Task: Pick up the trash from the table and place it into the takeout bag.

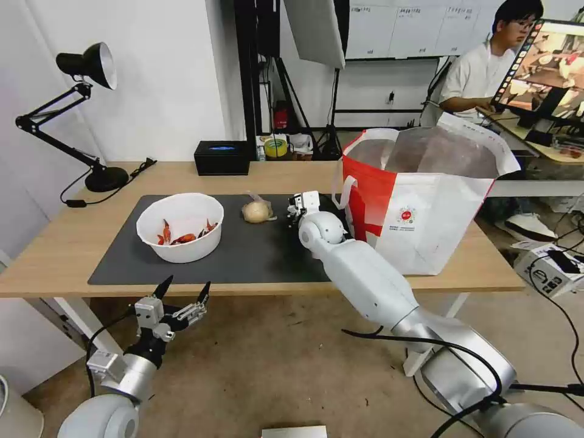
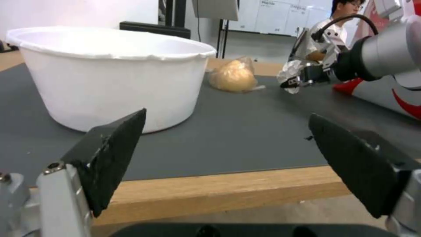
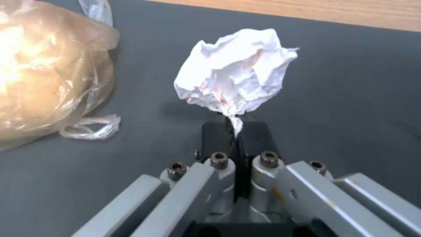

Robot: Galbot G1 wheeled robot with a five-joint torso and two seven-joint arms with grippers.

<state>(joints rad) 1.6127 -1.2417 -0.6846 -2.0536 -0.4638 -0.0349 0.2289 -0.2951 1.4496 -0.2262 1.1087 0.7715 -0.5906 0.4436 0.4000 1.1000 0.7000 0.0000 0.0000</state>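
My right pincer [image 3: 236,131] is pinching the crumpled tissue [image 3: 236,70]; my left pincer [image 1: 182,291] is idling wide. The crayfish bowl [image 1: 180,226] and wrapped bun [image 1: 256,211] are still awaiting the takeout bag [image 1: 420,201].

robot lab, softbox stand [image 1: 316,30], monitor [image 1: 547,67], floor cables [image 1: 566,328]

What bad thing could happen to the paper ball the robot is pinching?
The right tool grips the crumpled tissue by just a thin corner, so it might tear or slip out before reaching the takeout bag. The wrapped bun sits close beside it, so the arm could nudge it. The left tool waits open off the table edge.
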